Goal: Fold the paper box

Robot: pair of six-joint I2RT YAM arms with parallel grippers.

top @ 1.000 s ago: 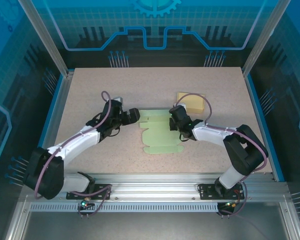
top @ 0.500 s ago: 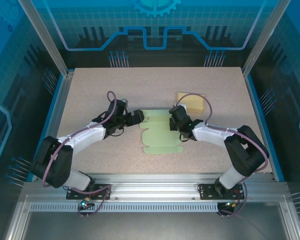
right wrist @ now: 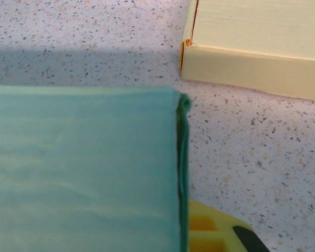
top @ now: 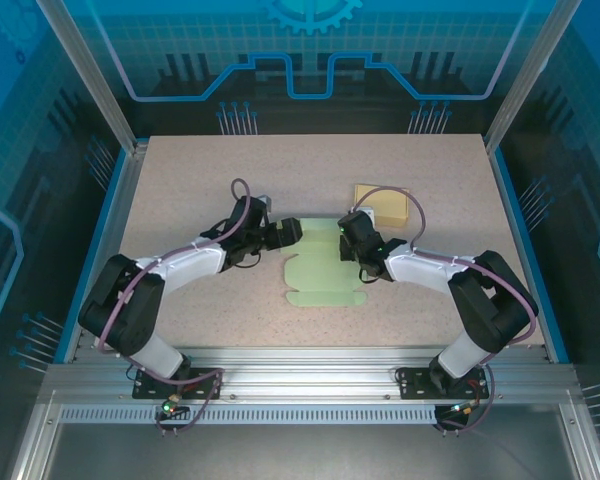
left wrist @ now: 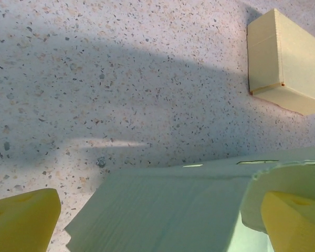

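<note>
One thin sheet (top: 325,280) looks light, floppy, easily creased, best taken at flap edges: right gripper (top: 346,238) pinches one edge, left gripper (top: 291,232) gapes wide around another.

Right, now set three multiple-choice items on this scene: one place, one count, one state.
1. Where is the cream box relative to the green sheet? A) beyond its far right corner B) on top of it C) at its near left
2. How many folded boxes are on the table? A) none B) one C) three
3. How is the left pincer? A) wide open B) shut on the cream box C) shut on a cable
Key: 1A, it lies further back and right; 2B, only the cream box is folded; 3A, its yellow fingers stand wide apart.
</note>
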